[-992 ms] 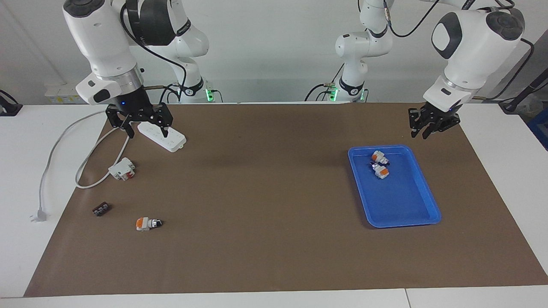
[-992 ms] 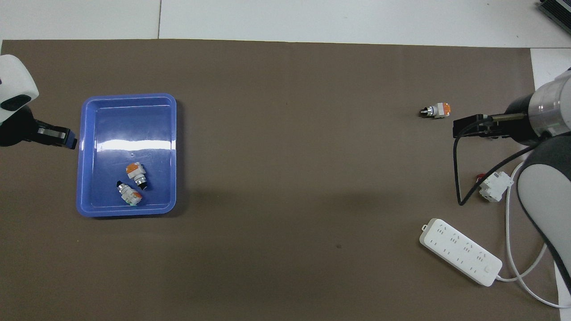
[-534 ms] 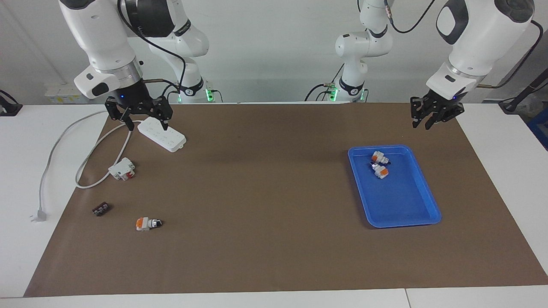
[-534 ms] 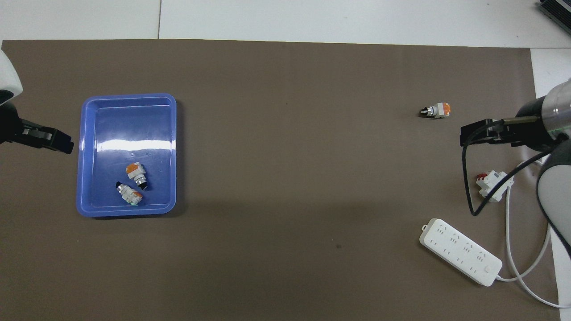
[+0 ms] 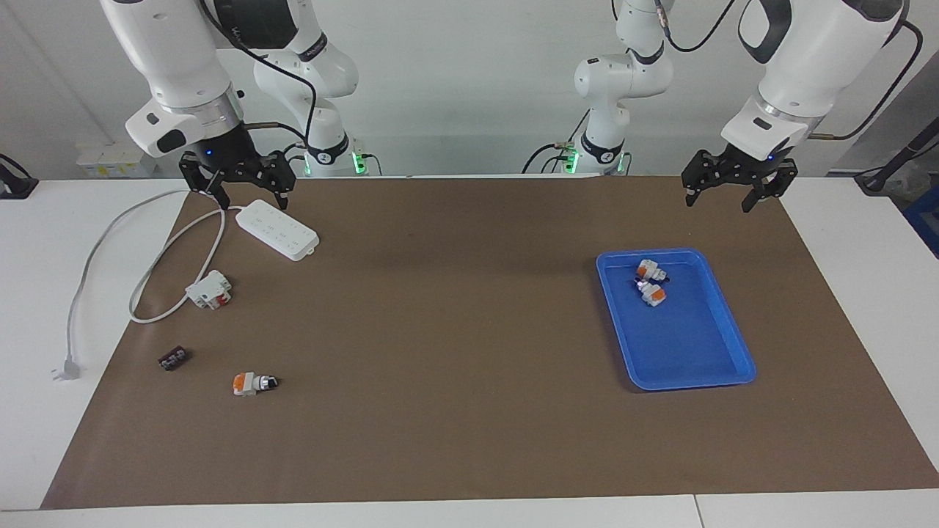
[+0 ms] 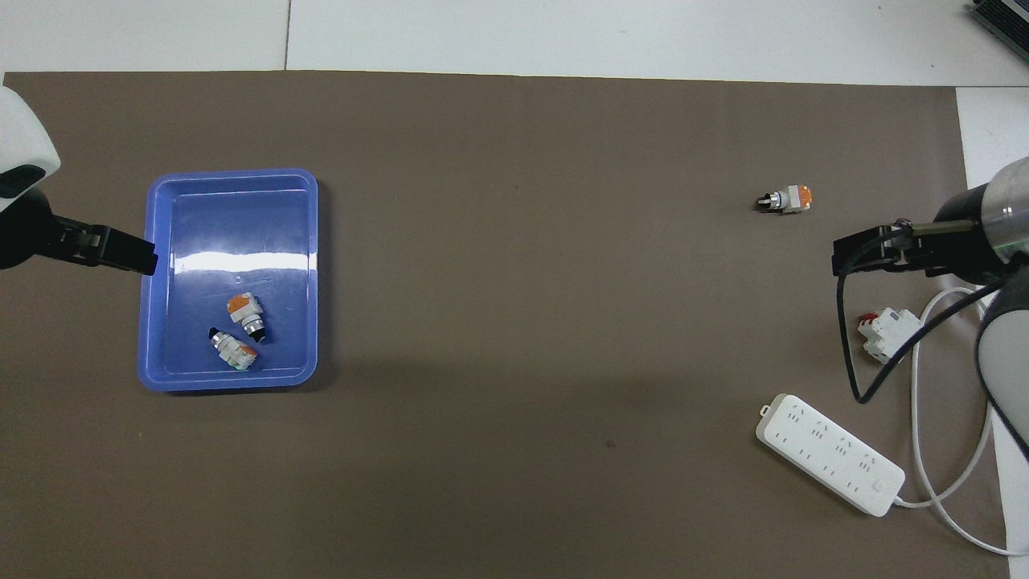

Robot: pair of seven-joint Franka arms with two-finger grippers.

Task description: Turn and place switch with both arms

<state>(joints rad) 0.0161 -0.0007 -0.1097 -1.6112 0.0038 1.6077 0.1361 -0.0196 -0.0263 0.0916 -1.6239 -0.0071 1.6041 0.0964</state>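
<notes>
While both grippers hung empty with jaws spread wide, the switch [image 6: 234,351] lay in the blue tray [image 5: 722,367], showing a sliver of green in the overhead view, below the left gripper [image 5: 717,193] and toward the table's middle from it; that gripper was raised by the middle of the tray's left rim in the overhead view. A second selector switch [image 5: 651,270], showing only orange, lay just beside it in the same end of the tray, the rest of the tray bare. The right gripper [image 5: 249,192] hung over the brown mat, clear of the white power strip [image 5: 277,229]. Below it and well apart lay a white-and-red block [image 5: 210,289], a small black terminal piece [image 5: 174,359], and a third orange-faced switch [image 5: 254,383]. Around the mat showed white tabletop [image 5: 44,293], with a pale wall above.
</notes>
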